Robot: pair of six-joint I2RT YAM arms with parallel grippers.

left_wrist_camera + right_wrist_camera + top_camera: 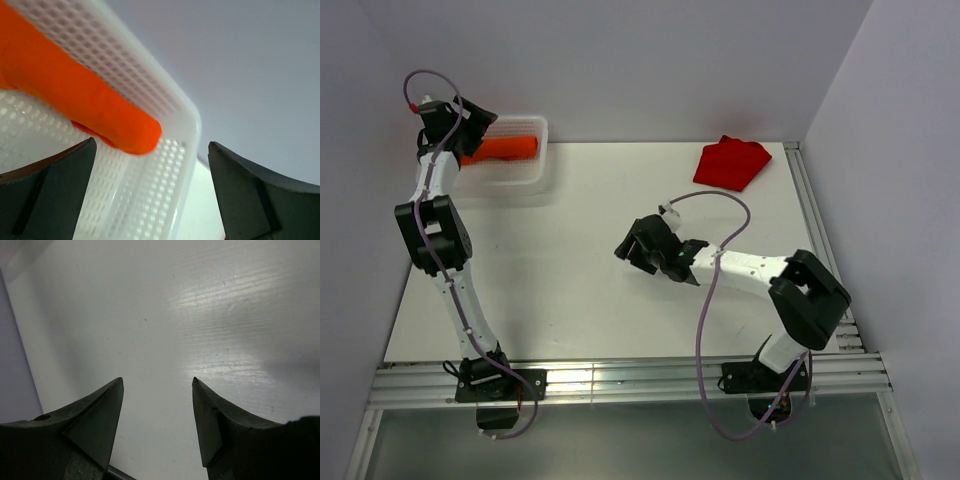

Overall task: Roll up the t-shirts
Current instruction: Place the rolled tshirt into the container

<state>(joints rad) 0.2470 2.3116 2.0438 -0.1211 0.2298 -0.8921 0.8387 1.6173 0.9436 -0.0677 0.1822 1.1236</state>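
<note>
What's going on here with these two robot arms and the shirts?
Two robot arms are rolling t-shirts. The orange t-shirt is already rolled and lies in the white basket at the far left; the left hand hangs open just above it. The red t-shirt lies unrolled at the far right of the table, touched by nothing. The right hand is open and empty over bare table in the middle.

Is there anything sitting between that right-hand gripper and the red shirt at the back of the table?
Nothing visible does. Only bare white table lies between the open right gripper and the red t-shirt, which sits alone near the far right corner.
</note>
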